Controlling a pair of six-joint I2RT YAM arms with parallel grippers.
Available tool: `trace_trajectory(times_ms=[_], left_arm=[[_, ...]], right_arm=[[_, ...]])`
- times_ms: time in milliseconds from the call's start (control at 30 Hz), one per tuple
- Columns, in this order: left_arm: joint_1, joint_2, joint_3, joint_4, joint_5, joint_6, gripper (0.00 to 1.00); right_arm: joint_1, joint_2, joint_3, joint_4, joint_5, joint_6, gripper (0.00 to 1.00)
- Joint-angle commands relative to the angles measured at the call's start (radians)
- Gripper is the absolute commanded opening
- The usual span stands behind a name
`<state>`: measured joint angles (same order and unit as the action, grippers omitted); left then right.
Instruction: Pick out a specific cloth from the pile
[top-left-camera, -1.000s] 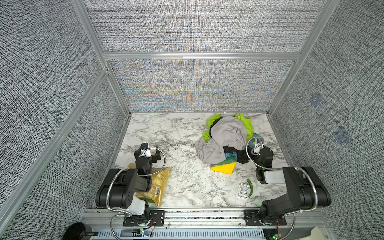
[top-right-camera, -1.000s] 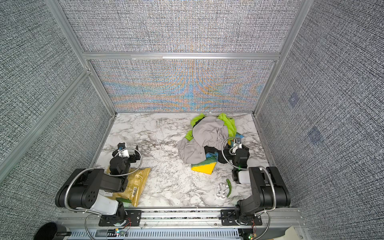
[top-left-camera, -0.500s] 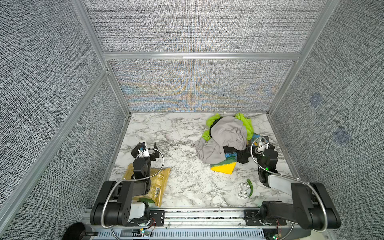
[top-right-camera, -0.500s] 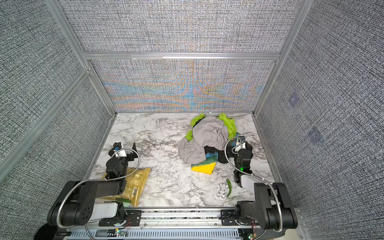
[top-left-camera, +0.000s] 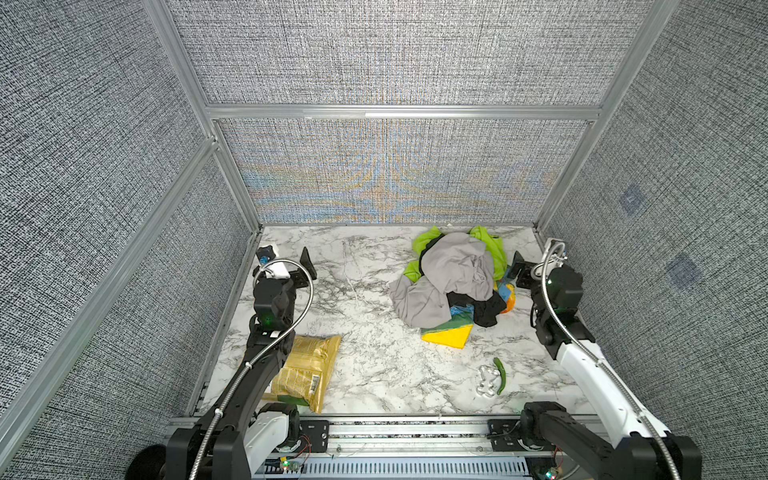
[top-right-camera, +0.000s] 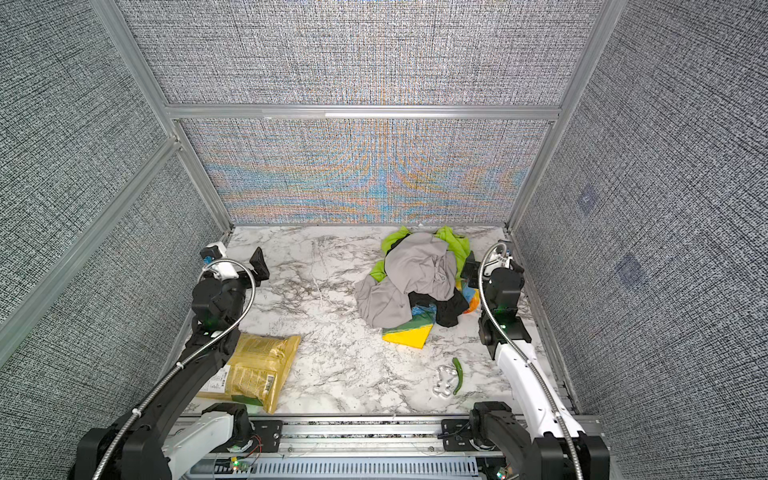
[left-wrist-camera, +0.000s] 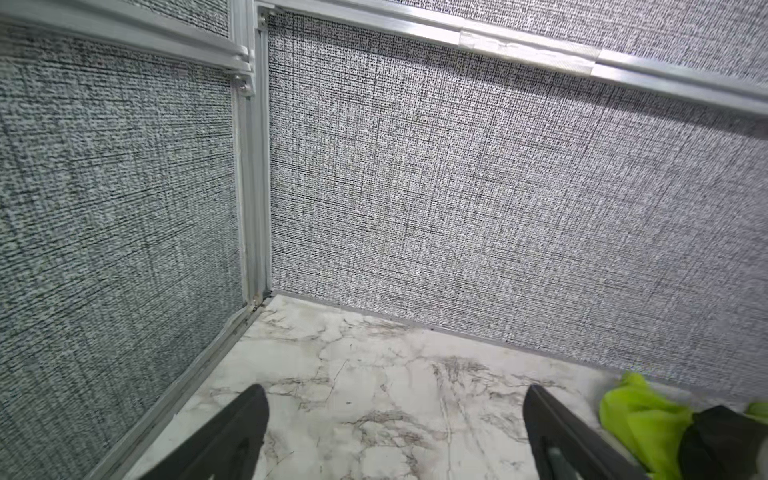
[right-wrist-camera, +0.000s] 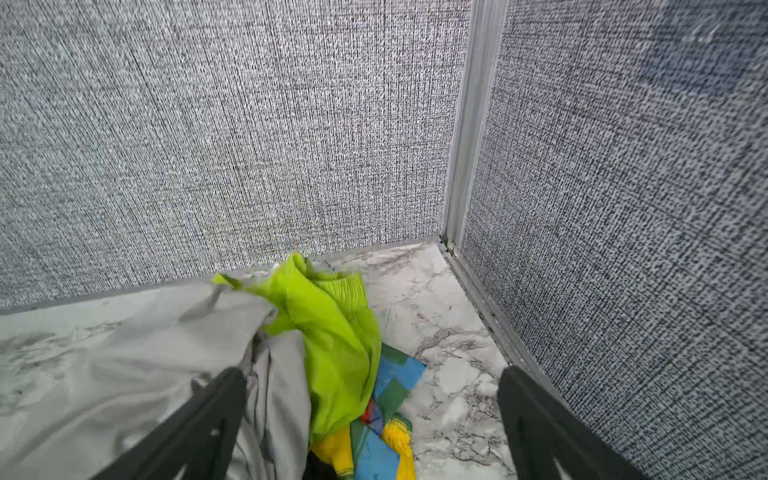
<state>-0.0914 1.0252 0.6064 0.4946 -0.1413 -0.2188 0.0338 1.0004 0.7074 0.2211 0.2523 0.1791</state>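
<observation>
At the left, the left arm's black parallel pincer (left-wrist-camera: 395, 390) hovers over the white marble-patterned tabletop (top-left-camera: 374, 365) near the back-left corner, its jaws spread wide with nothing between them. Nearer the front lies a flat yellow-gold foil snack bag (top-left-camera: 309, 368), partly under that arm. Right of centre sits the pile (top-left-camera: 453, 274) of fabrics: a large crumpled light-grey cloth (top-right-camera: 415, 266) on top, a lime-green cloth (right-wrist-camera: 332, 328) behind it, and a blue, green, yellow and orange patterned cloth (top-left-camera: 451, 334) underneath. The plain black soft cloth (top-left-camera: 478, 307) lies at the pile's near-right edge, tucked partly under the grey cloth and resting on the patterned one. The right arm's black pincer (right-wrist-camera: 372, 371) stands just beside the pile's right flank, farther back than the black cloth, released and holding nothing.
</observation>
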Motion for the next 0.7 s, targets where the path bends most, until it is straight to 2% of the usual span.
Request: trace_trajectory(times_ms=[0,133,233,300,367,467,667], left_arm=[[-0.016,0.016,0.107,-0.209,0.127,-0.088,0.99],[-0.057,0.088,0.278,-0.324,0.284,-0.115,0.99],[-0.118,0.161,0.401,-0.413,0.401,-0.068,0.99],[-0.163,0.197,0.441,-0.447,0.474,-0.021,0.99],[-0.190,0.221,0.448,-0.449,0.551,0.016,0.99],[-0.208,0.238,0.428,-0.447,0.601,0.033,0.99],[-0.227,0.238,0.404,-0.428,0.707,0.030,0.99]], right_arm=[[0.002,-0.007,0.084,-0.197,0.009,0.062,0.99],[0.002,-0.002,0.148,-0.277,-0.042,0.107,0.99],[0.002,0.012,0.179,-0.345,-0.048,0.169,0.99],[0.002,0.020,0.178,-0.362,-0.097,0.174,0.99],[0.002,0.030,0.173,-0.382,-0.110,0.195,0.99],[0.002,0.036,0.168,-0.419,-0.124,0.219,0.99],[0.021,0.050,0.134,-0.449,-0.246,0.261,0.99]])
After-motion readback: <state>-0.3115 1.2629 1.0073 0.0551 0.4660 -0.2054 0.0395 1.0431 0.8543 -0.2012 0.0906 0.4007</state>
